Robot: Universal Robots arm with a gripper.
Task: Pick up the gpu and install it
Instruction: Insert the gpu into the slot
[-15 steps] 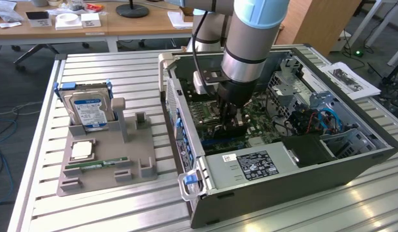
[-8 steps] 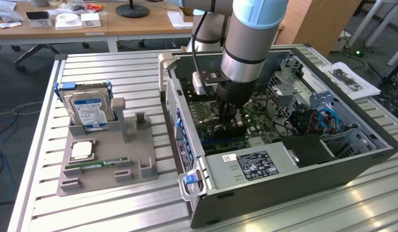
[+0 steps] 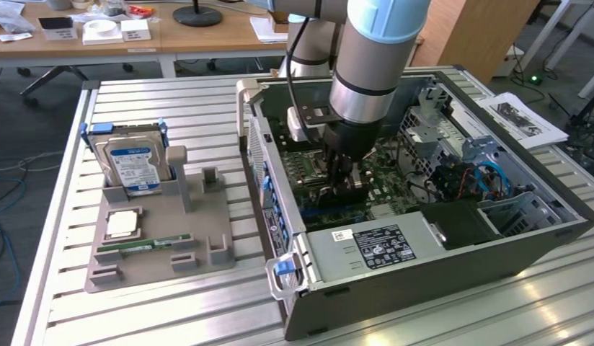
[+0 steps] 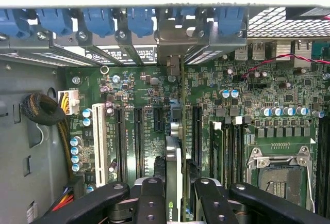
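Note:
The gpu [image 4: 174,170] is a thin dark card seen edge-on, standing on its long edge over the green motherboard [image 4: 258,95]. Its grey end bracket [image 4: 172,41] reaches the row of rear slot openings with blue latches. It sits in line with the black expansion slots [image 4: 136,131]; I cannot tell if it is seated. My gripper [image 4: 178,190] is shut on the card, one black finger on each face. In the exterior view the gripper [image 3: 343,189] reaches straight down into the open computer case [image 3: 489,249].
On the exterior view's left a grey holder [image 3: 205,241] carries a silver hard drive [image 3: 133,162], a processor chip [image 3: 122,225] and a green RAM stick [image 3: 143,245]. Inside the case are the power supply [image 3: 374,245], a drive cage [image 3: 441,122], cables and the processor socket [image 4: 281,175].

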